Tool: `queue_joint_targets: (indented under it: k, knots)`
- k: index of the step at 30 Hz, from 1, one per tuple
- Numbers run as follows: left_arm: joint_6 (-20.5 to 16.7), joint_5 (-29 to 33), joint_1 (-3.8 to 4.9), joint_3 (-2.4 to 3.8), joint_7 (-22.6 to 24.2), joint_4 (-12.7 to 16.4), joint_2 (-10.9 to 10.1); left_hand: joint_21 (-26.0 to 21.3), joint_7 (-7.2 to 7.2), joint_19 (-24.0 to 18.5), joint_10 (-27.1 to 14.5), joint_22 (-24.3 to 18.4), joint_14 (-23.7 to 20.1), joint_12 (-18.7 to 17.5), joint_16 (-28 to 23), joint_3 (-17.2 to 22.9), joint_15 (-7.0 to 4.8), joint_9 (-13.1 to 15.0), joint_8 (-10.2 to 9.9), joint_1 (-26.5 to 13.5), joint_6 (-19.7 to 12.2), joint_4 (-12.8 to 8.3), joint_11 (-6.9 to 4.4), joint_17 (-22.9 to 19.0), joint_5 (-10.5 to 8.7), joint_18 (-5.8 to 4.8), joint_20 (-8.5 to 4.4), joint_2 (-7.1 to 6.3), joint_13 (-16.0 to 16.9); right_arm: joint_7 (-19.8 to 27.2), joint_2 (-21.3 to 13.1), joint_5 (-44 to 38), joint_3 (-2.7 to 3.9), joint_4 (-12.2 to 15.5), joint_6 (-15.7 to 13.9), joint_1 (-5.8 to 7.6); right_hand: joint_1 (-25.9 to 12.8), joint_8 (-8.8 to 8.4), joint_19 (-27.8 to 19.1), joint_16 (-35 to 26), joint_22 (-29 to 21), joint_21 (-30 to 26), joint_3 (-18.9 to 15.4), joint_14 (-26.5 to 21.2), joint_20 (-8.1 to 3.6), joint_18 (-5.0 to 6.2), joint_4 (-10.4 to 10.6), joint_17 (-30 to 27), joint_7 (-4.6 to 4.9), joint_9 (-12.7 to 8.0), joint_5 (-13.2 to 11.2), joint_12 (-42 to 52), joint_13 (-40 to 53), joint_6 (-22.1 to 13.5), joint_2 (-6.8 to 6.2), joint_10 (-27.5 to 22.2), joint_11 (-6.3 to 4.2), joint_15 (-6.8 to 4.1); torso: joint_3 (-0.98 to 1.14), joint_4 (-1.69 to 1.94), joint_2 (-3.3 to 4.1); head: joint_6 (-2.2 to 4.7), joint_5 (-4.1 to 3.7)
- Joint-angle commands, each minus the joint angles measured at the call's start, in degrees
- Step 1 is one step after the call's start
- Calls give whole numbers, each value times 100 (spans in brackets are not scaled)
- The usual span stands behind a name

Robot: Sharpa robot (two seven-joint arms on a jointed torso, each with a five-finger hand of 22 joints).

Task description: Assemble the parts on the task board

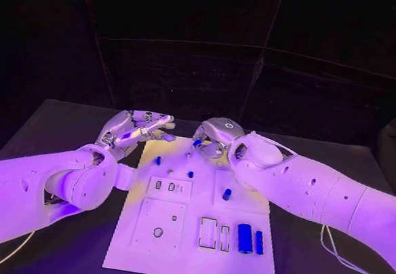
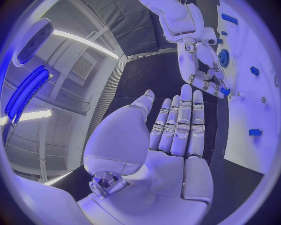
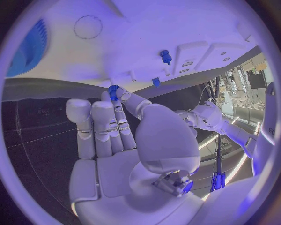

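Observation:
The white task board lies in the middle of the black table. At its far edge my right hand pinches a small blue gear at its fingertips, just above the board; the same gear shows in the left wrist view. My left hand hovers off the board's far left corner, fingers stretched out with nothing in the palm. Two blue cylinders lie side by side at the board's near right. A blue peg stands mid-board, with smaller blue pieces further back.
A large blue gear sits on the board near my right hand. Rectangular slots and a raised plate with an oval hole take up the board's near half. Bare black table lies on both sides.

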Motion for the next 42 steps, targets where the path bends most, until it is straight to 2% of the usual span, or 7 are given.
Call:
queue_joint_targets:
  k: [1,20,24,28,31,38,42]
  knots:
    - [103,-41,10,2,23,-8,5,-23,33,51,-4,-5,27,-30,-26,2,18,-8,-24,-3,25,-25,22,6,15,42,-6,56,-5,-127,38,-107,5,-43,193,20,2,-24,-22,17,-5,37,27,-32,18,-114,22,-9,2,-1,22,-29,-7,-61,-73,-60,8,30,-9,9,23,4,14]
    - [138,-41,10,2,4,-52,32,-31,34,48,-4,-12,17,-40,-37,10,21,-8,-33,-4,25,-37,24,14,14,41,-4,57,-5,-270,246,-234,5,-242,19,22,-45,-61,-94,-38,-66,21,56,-72,45,-99,91,-118,27,-21,21,-34,-16,-151,-156,-188,38,55,-20,9,30,-9,16]
    - [146,-41,9,2,-2,-59,37,-31,34,48,-4,-12,17,-40,-37,10,21,-8,-33,-4,25,-37,24,14,14,41,-4,57,-5,-273,266,-235,5,-265,35,24,-130,-81,-161,-110,-145,-16,28,-111,75,-85,164,-231,62,-53,27,-42,-27,-308,-260,-360,79,94,-20,10,31,-9,17]
    - [156,-41,9,1,-7,-64,41,-31,34,48,-4,-12,17,-40,-37,10,21,-8,-33,-4,25,-37,24,14,14,41,-4,57,-5,-258,289,-235,5,-296,77,30,-217,-79,-371,-432,-464,-201,-116,-247,160,-33,259,-672,141,-90,34,-31,-40,-665,-444,-855,180,180,-20,7,33,-12,22]
    - [160,-41,9,1,-11,-69,43,-31,34,48,-4,-12,17,-40,-37,10,21,-8,-33,-4,25,-37,24,14,14,41,-4,57,-5,-244,298,-229,5,-305,96,35,-217,-76,-448,-567,-584,-278,-272,-287,192,-7,310,-849,140,-88,34,-7,-31,-829,-512,-1012,199,193,-20,5,35,-15,23]
    - [163,-41,9,0,-15,-84,42,-31,34,48,-4,-12,17,-40,-37,10,21,-8,-33,-4,25,-37,24,14,14,41,-4,57,-5,-233,244,-202,5,-257,62,40,-191,-73,-467,-612,-624,-307,-425,-284,196,-1,366,-909,135,-83,40,32,-23,-913,-528,-1057,195,191,-17,-2,31,-17,18]
    - [167,-41,9,0,-15,-89,38,-31,34,48,-4,-12,17,-40,-37,10,21,-8,-33,-4,25,-37,24,14,14,41,-4,57,-5,-259,24,-79,5,-46,-104,43,-159,-40,-419,-533,-568,-270,-479,-233,186,-11,431,-815,130,-65,95,126,-6,-848,-460,-935,177,176,-11,-2,27,-17,12]
